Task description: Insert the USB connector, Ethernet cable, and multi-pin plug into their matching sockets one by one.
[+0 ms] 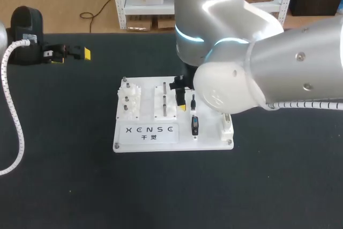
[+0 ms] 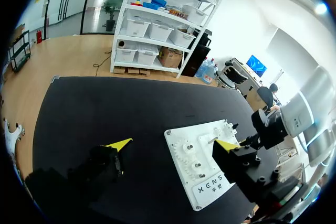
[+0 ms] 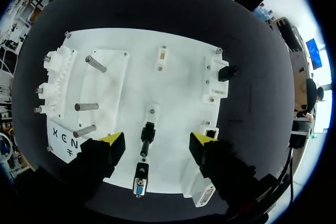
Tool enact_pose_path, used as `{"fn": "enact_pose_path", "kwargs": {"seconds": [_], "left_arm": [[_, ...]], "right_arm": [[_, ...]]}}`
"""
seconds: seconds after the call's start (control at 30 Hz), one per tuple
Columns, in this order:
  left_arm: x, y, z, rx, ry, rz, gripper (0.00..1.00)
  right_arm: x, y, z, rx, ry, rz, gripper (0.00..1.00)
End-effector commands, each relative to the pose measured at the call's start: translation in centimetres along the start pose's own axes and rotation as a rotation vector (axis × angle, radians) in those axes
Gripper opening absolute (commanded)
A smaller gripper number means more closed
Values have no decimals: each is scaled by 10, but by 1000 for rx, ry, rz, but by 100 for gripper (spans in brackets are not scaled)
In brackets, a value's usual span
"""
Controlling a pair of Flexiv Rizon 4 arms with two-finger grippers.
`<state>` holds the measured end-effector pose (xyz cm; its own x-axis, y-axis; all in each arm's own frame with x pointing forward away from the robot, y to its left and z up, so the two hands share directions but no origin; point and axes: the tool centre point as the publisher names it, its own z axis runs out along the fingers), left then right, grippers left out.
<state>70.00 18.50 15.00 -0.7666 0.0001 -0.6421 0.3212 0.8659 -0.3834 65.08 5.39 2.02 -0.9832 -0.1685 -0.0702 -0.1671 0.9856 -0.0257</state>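
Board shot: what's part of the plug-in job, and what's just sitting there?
Job:
white board
black connector
blue multi-pin connector
right gripper, open above the black connector

Just sitting there:
white gears
metal pegs
left gripper, open, off the board

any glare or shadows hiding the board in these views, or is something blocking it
Head view: glare sits on the right arm, which covers the board's right rear; right wrist view: board evenly lit, only faint shadows by the pegs; left wrist view: a left gripper finger overlaps part of the board.
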Motion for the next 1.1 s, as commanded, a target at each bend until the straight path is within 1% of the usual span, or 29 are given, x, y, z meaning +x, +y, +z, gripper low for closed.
{"fn": "enact_pose_path", "kwargs": {"seconds": [0.03,0.2,0.27,0.33,0.4,0.43,0.63,0.8,0.87,1.1], "left_arm": [[0,0,0,0,0,0,100],[0,0,0,0,0,0,100],[0,0,0,0,0,0,100],[0,0,0,0,0,0,100],[0,0,0,0,0,0,100],[0,0,0,0,0,0,100],[0,0,0,0,0,0,100],[0,0,0,0,0,0,100],[0,0,0,0,0,0,100],[0,0,0,0,0,0,100]], "right_arm": [[3,-2,1,-5,-8,8,71],[2,-3,1,-12,-8,18,66],[2,-4,2,-17,-9,27,61],[2,-4,2,-17,-10,30,58],[2,-4,2,-17,-11,37,51],[2,-4,2,-17,-12,39,50],[0,-5,5,-25,-11,67,49],[-2,-3,6,-34,-4,70,52],[-3,-3,7,-36,-3,71,50],[-7,1,4,-43,-4,74,50]]}}
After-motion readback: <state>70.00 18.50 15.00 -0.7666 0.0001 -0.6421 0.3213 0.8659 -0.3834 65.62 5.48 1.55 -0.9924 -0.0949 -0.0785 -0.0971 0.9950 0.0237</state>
